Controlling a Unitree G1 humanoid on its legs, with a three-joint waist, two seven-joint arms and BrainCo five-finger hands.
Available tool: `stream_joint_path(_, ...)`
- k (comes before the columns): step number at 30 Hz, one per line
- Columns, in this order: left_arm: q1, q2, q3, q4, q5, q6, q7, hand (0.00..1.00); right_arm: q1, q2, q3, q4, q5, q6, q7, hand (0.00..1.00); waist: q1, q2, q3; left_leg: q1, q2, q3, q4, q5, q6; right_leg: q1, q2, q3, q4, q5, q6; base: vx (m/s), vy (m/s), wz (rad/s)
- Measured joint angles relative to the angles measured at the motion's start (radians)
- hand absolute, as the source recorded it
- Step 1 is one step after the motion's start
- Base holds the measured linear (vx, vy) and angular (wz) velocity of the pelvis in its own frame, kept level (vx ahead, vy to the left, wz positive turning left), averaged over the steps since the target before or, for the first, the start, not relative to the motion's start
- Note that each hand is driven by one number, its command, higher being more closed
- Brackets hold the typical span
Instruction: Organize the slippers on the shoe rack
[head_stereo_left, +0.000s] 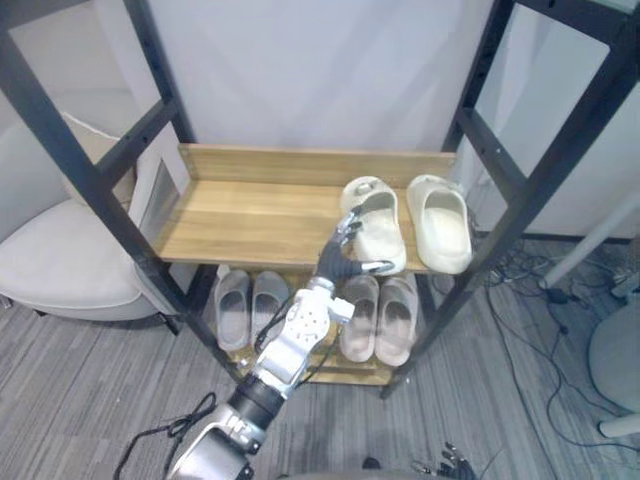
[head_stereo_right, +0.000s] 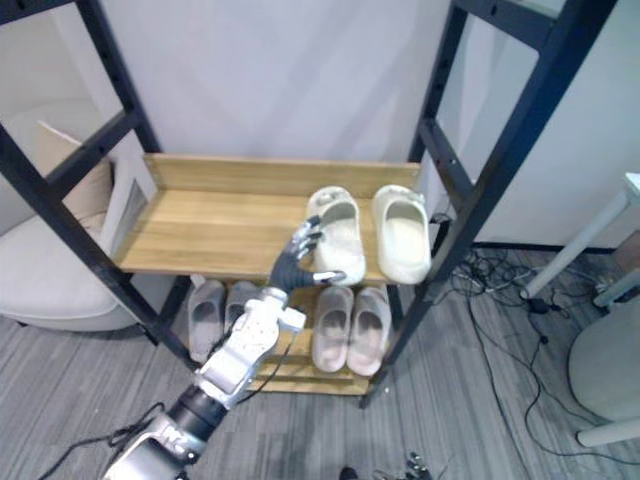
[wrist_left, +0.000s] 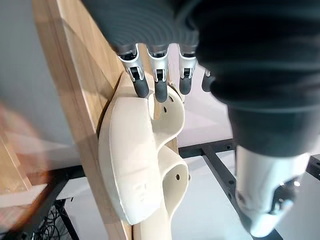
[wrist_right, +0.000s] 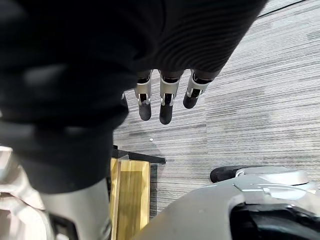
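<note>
Here, left hand (head_stereo_left: 343, 250) high, fingers (wrist_left: 161, 86) straight against cream slipper (head_stereo_left: 380, 228); right hand (wrist_right: 165, 102) low, loose

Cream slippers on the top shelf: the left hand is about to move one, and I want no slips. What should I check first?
1. Left hand contact: ok, fingertips touch the left cream slipper, thumb apart.
2. Slipper gripped: not ok, nothing curled round it.
3. Right cream slipper alongside, apart: ok.
4. Heels inside the front edge of the top shelf: cannot tell.
5. Grey slippers paired below: ok.
6. Right hand clear: ok, low, open.
</note>
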Motion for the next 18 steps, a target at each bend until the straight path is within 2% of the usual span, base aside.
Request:
stream_joint_path(10,-0.031,-0.003,0.014,0.021,0.000,0.012,0.041,0.00,0.030,0.021,-0.004,-0.074,0.009,0.000,-0.008,0.00,-0.001,-0.004,0.000,-0.002,0.015,0.021,0.000,-0.006,-0.010,-0.010,0.012,0.012,0.000,0.000,-0.001,0.00,-0.031,-0.05)
stream_joint_path(18,-0.039,-0.003,0.019,0.038,0.000,0.012,0.041,0.00,0.030,0.025,-0.005,-0.077,0.009,0.000,-0.009,0.00,0.000,-0.006,-0.001,0.001,0.015,0.021,0.000,-0.005,-0.010,-0.007,0.010,0.009,0.000,0.000,-0.001,-0.01,-0.009,0.00)
